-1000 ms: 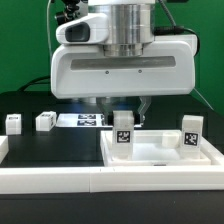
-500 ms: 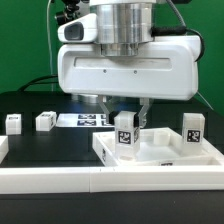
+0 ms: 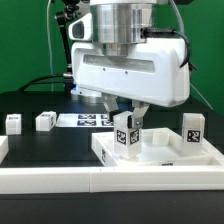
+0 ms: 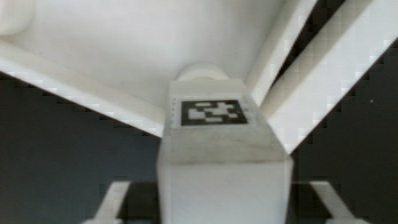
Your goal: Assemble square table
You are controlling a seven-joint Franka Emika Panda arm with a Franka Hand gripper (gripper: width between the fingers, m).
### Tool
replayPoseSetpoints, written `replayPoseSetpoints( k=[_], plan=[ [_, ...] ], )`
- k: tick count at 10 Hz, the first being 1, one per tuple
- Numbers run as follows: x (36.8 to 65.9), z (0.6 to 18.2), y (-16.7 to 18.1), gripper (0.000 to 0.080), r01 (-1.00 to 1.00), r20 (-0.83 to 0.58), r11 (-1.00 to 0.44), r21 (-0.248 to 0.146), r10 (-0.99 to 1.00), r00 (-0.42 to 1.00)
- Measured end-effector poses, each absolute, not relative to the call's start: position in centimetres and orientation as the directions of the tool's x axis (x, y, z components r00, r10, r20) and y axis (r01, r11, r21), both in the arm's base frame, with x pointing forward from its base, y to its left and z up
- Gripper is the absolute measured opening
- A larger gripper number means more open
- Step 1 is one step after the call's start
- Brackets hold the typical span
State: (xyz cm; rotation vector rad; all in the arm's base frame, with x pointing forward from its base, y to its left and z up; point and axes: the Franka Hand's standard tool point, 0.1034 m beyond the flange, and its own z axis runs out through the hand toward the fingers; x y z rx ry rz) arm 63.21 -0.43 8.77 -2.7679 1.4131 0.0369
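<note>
The square table's white top (image 3: 150,166) lies near the front on the exterior view's right, rim up. One tagged white leg (image 3: 124,133) stands upright at its near-left corner, and my gripper (image 3: 126,120) comes down over it, shut on that leg. In the wrist view the same leg (image 4: 217,150) fills the middle between my fingers (image 4: 118,200), with my gripper (image 4: 217,202) around it and the top's rim corner (image 4: 107,72) beyond. A second leg (image 3: 191,130) stands on the top's right side.
Two loose legs (image 3: 14,123) (image 3: 45,121) sit on the black table at the exterior view's left. The marker board (image 3: 85,120) lies behind the gripper. A white border rail (image 3: 60,181) runs along the front edge.
My hand has turned about its upright axis with the leg in its jaws. The table top has shifted slightly toward the exterior view's left.
</note>
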Motion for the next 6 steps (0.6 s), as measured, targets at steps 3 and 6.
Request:
replayPoseSetpoints(
  k=[3, 6],
  plan=[
    [63.19, 8.72, -0.49, 0.0353, -0.820, -0.040, -0.572, -0.021, -0.819, 0.572],
    [63.22, 8.72, -0.20, 0.0626, -0.685, -0.035, -0.728, -0.030, -0.684, 0.729]
  ],
)
